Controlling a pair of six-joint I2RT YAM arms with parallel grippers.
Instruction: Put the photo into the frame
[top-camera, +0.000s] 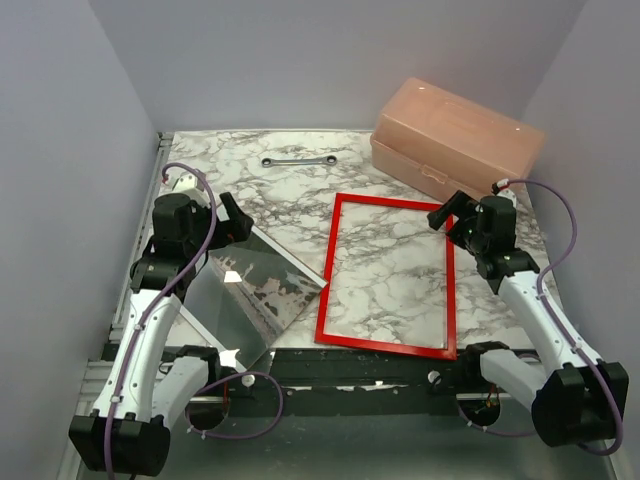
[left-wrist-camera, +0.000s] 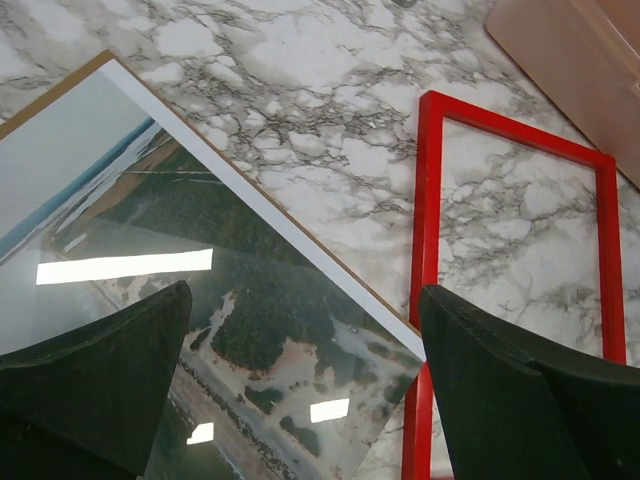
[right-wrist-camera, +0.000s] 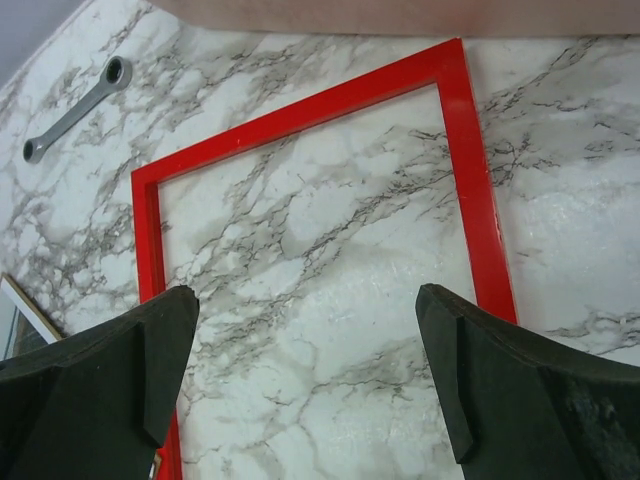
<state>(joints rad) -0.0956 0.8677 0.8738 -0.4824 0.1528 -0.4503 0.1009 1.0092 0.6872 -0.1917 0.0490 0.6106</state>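
The frame (top-camera: 331, 270) is a thin red rectangle lying flat on the marble table, right of centre, with bare marble showing through it. The photo (top-camera: 270, 290), a grey-green print with a white edge, lies flat to its left; one corner reaches the frame's left bar. My left gripper (top-camera: 235, 220) hovers open above the photo (left-wrist-camera: 200, 220), holding nothing; in the left wrist view the gripper (left-wrist-camera: 305, 295) sees the frame (left-wrist-camera: 430, 200) to the right. My right gripper (top-camera: 450, 215) hangs open and empty over the frame's far right corner. In the right wrist view that gripper (right-wrist-camera: 307, 295) is above the frame (right-wrist-camera: 300, 110).
A pink plastic box (top-camera: 455, 140) stands at the back right, just beyond the frame. A metal wrench (top-camera: 298, 160) lies at the back centre. A clear reflective pane (left-wrist-camera: 120, 265) rests over the photo, and a brown backing board edge (left-wrist-camera: 60, 90) shows beneath it.
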